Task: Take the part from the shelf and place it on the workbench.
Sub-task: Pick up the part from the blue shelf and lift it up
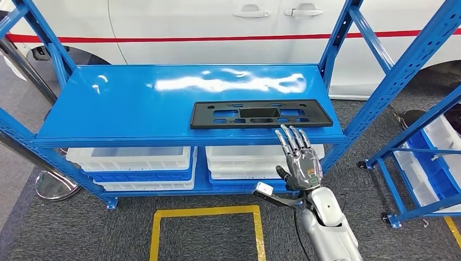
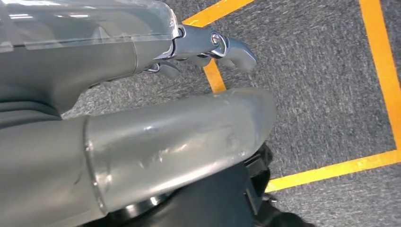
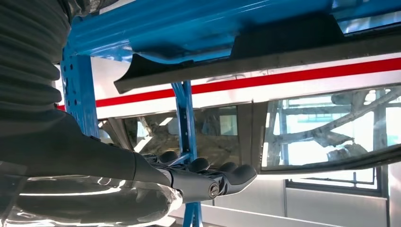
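Our silver right arm (image 1: 331, 225), our right hand (image 1: 300, 157) dark-fingered under clear shell, our left hand (image 2: 142, 113) grey with chrome links

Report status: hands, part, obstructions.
Right hand open, fingers just short of the shelf edge. Left hand hanging, holding nothing. Black part flat on shelf, untouched.

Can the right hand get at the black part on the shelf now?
Probably yes: the right hand is open just above the shelf edge, the black part directly ahead, with nothing between them.

A white vehicle (image 1: 217, 22) with a red stripe stands behind; white bins (image 1: 133, 159) sit low; yellow tape (image 1: 206, 213) marks grey carpet (image 1: 81, 228).
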